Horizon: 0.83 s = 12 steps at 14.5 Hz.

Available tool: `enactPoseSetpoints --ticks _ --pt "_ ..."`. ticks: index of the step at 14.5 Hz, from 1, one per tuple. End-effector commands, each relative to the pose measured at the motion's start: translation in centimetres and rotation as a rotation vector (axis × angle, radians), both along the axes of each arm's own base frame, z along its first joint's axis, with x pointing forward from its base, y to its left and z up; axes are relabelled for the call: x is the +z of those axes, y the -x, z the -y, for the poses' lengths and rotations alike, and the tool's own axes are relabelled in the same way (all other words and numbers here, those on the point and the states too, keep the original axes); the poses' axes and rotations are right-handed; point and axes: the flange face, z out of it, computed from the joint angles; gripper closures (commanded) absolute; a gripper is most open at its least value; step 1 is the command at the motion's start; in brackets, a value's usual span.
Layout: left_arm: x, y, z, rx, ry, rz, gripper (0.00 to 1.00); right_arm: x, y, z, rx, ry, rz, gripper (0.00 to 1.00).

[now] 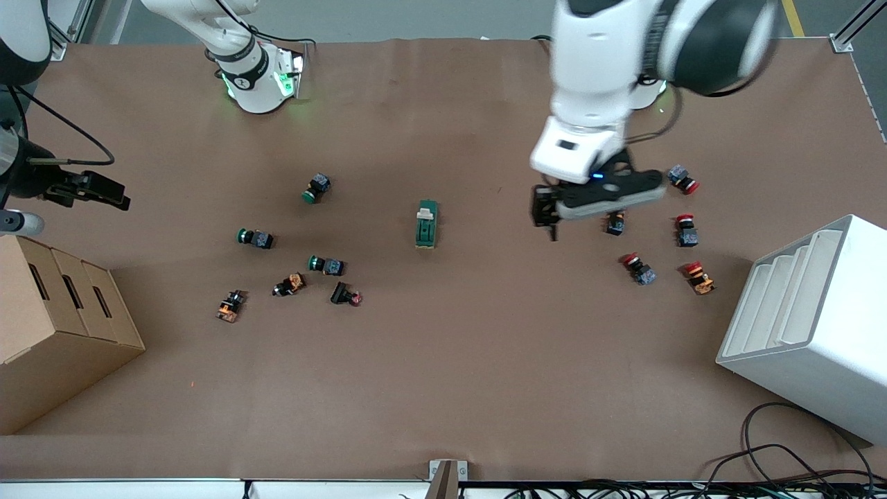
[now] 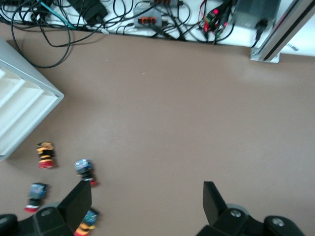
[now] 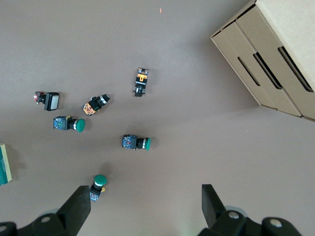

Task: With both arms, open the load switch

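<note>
Our left gripper [image 1: 547, 218] and right gripper [image 3: 145, 206] both spread, empty; switch [image 1: 426, 223] apart from either jaws.

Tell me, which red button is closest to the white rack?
The red button with the orange body, lying nearest the white rack and nearer the front camera than the other red ones, which have blue bodies.

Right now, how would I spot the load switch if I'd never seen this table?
Look at the middle of the brown table, between the cluster of green-capped buttons and the cluster of red-capped ones. The load switch lies there alone. It is a long dark-green block with a white lever tab, unlike the small round-capped buttons.
</note>
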Motion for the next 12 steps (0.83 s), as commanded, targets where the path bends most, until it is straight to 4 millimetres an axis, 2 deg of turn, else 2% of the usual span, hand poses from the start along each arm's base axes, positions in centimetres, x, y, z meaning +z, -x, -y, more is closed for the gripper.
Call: enactPoseSetpoints --ticks 1,3,4,6,7,10,12 --pt "4.1 -0.4 -4.1 -0.101 0.020 -0.058 0.00 1.2 1.2 -0.1 0.013 0.007 0.005 0.00" --pt "4.6 -1.2 -8.6 -0.119 0.002 -0.119 0.00 1.3 1.4 -0.2 0.014 0.005 0.000 0.00" --pt "4.9 -1.1 -10.0 -0.141 0.006 -0.152 0.00 1.3 1.4 -0.4 0.019 0.005 0.000 0.00" --pt "6.1 -1.4 -14.2 -0.187 0.011 -0.176 0.00 1.6 1.3 -0.7 0.026 0.005 0.005 0.00" --pt "6.5 -1.3 -16.5 -0.206 0.007 -0.197 0.00 2.3 1.2 -0.8 0.026 0.005 0.019 0.00" --pt "7.7 0.0 -21.2 -0.212 0.044 -0.226 0.00 4.3 1.4 -1.4 0.036 0.006 0.026 0.00" --pt "7.7 1.2 -22.8 -0.216 0.068 -0.252 0.00 4.4 1.5 -1.6 0.034 -0.008 0.012 0.00"
